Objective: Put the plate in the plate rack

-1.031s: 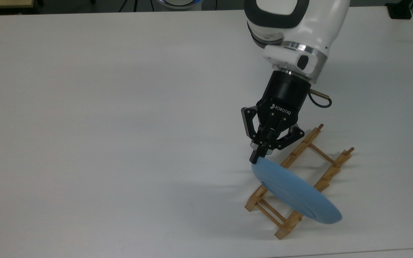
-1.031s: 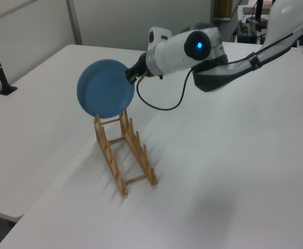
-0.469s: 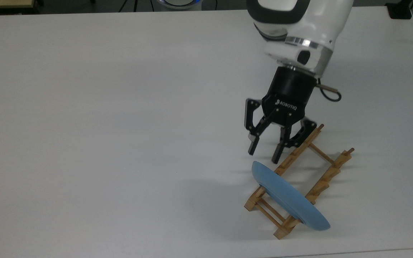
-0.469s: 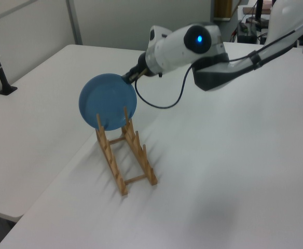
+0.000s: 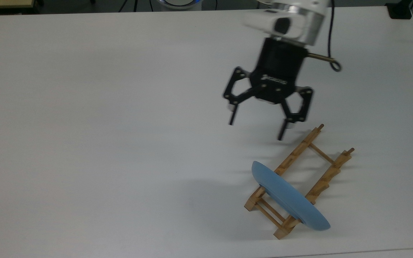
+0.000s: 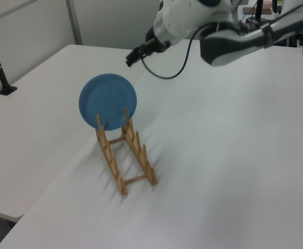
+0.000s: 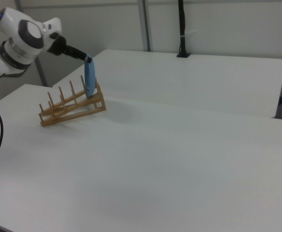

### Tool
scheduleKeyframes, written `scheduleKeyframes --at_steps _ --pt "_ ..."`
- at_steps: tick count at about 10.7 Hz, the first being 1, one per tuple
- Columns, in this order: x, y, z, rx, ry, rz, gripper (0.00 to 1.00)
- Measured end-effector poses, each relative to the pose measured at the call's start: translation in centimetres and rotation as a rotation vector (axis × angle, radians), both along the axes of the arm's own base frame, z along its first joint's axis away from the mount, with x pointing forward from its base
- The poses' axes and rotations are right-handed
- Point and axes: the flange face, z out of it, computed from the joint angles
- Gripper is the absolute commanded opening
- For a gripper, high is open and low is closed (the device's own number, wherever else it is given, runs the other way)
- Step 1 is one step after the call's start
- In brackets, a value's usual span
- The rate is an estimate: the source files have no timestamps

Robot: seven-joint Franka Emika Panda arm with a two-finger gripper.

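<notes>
Top view: the plate [image 5: 292,198] stands on edge in the plate rack [image 5: 312,166], slotted at the rack's end nearest the bottom of the frame. It crosses both wooden rails, and its rim overhangs them on each side, toward the top view's left and toward the lower right. The remaining notches and pegs, running toward the top view's upper right, hold nothing.

In the left view the plate [image 6: 108,101] faces the camera, almost upright, between pegs at the far end of the rack [image 6: 126,156]. In the right view it appears edge-on as a thin blue sliver [image 7: 90,77] at the rack's [image 7: 72,106] right end.

The gripper [image 5: 256,125] hangs above the table [image 5: 102,125], clear of the plate and rack, up and toward the top view's left from them. Its 2 fingers [image 5: 232,116] are spread wide with nothing between them. In the left view the gripper [image 6: 133,56] sits above and behind the plate's upper rim, apart from it.

Bare white tabletop lies all around the rack: a broad stretch toward the top view's left, a narrower strip between the rack and the table's bottom edge in the top view.
</notes>
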Motion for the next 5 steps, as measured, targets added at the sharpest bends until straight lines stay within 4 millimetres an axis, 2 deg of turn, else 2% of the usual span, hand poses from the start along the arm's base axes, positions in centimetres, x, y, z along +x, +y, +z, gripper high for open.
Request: scheduleKeyframes --at_steps 1,3,5 --pt "0.1 -3.1 -0.5 0.016 0.116 0.015 1.0" --pt "-0.2 -10.6 -1.4 0.065 0.394 0.081 1.0" --pt "-1.8 -16.9 -0.7 0.091 0.601 0.187 1.0"
